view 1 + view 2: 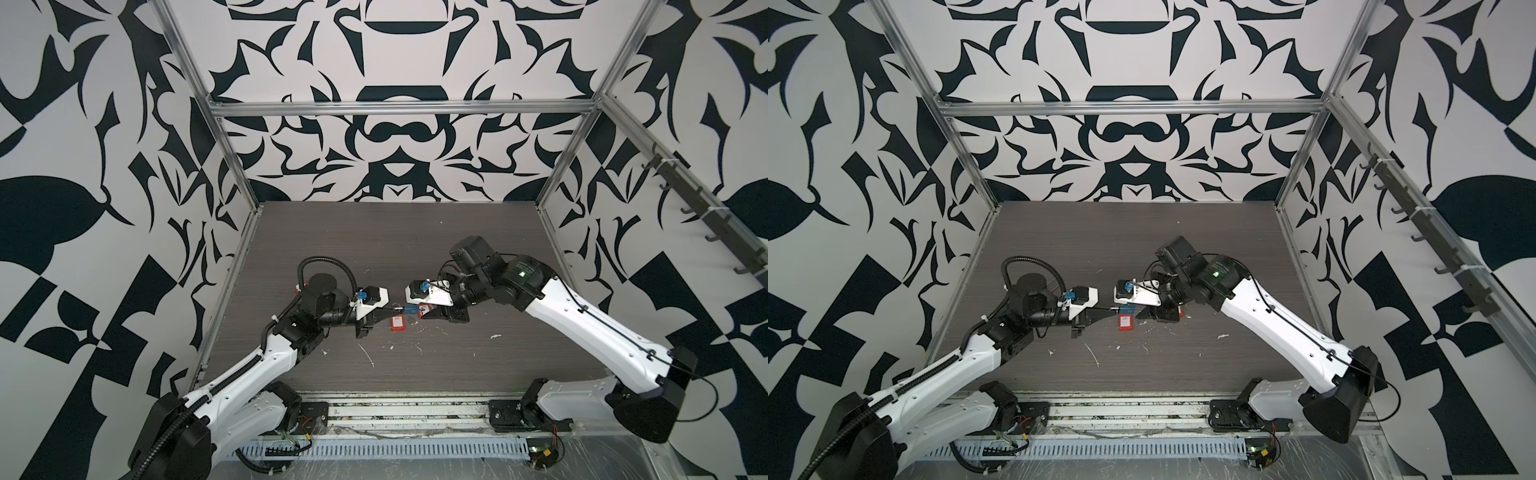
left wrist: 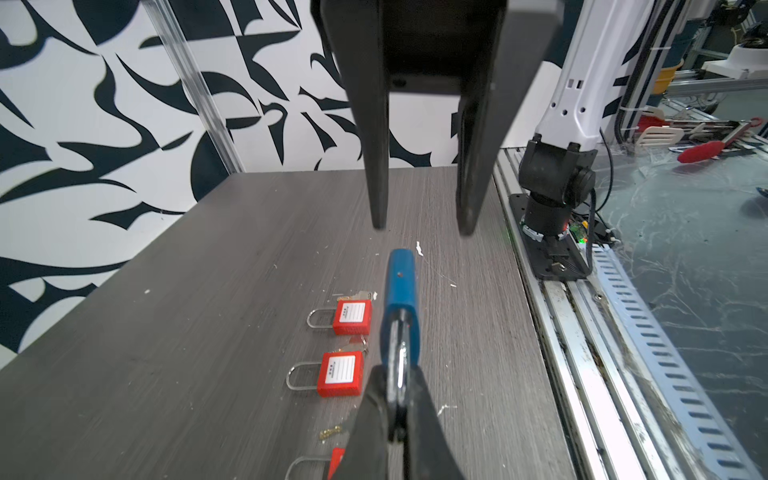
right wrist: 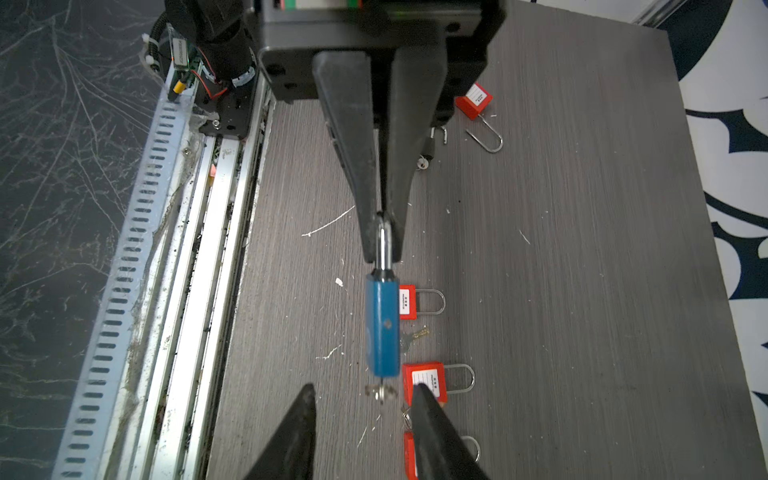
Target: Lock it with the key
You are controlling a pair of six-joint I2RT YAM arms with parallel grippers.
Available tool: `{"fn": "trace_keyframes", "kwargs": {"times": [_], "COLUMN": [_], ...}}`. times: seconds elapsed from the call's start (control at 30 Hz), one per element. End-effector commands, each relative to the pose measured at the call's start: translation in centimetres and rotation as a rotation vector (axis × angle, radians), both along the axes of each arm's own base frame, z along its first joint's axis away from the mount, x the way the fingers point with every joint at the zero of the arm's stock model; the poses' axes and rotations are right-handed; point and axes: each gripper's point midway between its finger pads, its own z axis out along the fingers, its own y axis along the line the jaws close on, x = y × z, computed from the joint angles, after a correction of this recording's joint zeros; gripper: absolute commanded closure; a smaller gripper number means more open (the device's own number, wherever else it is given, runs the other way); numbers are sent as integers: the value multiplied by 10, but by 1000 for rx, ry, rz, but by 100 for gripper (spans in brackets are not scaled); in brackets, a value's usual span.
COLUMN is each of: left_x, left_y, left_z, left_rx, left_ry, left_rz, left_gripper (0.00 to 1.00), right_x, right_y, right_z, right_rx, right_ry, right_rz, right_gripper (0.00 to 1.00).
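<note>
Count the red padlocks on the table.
4. Three red padlocks lie in a row near the blue padlock; the fourth sits apart, beside the left gripper. Others may be hidden.

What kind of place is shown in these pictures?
Probably a robotics lab test cell: an aluminium frame carries black-and-white patterned panels around a grey tabletop, two robot arms are mounted on a rail at its front, and red padlocks lie on it.
</note>
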Motion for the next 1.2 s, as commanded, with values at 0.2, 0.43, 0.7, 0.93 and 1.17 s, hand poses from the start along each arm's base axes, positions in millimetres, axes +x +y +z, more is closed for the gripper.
{"fn": "trace_keyframes", "kwargs": {"times": [0.2,0.43,0.7,0.93,1.17], "left_x": [-4,-4,-3,-2,-2], "left_y": [-3,-3,-2,-2,-1], "left_z": [20,18,15,15,14], "left_rx": [-28,-20,-10,-5,6], "left_ry": [-49,-51,-52,-51,-54], "left_rz": [-56,-53,-50,-43,-33], "left_gripper": [100,100,100,100,100], "right_x": [1,3,7,7,9], "right_y": [-2,6,7,6,0], "right_z": [-11,-17,-19,-26,-31], "right_rx": [-58,-57,-57,-75,-111], "right_ry": [71,108,95,110,90], "right_rz": [-4,2,-4,-4,-10], "right_gripper": [68,77,86,94,100]}}
